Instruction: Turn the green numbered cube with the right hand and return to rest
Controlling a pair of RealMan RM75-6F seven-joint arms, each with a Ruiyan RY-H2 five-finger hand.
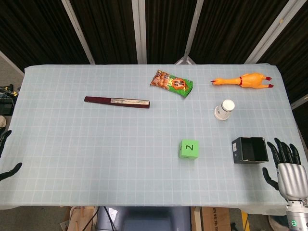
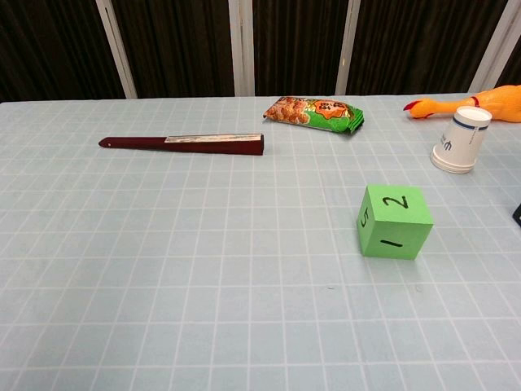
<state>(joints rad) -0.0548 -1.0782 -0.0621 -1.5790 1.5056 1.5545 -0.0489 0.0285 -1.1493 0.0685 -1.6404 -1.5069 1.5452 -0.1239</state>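
Near the table's right front corner, the right hand hovers empty with fingers spread beside a black box, apart from the green numbered cube, while too little of the left hand shows to tell its state.

Bright, even overhead light, both views sharp

Shadows are faint and short beneath the green cube; the pale bench shows no glare, and the backdrop stays dark.

The right hand hovers empty with fingers spread; only the left hand's fingertips show.
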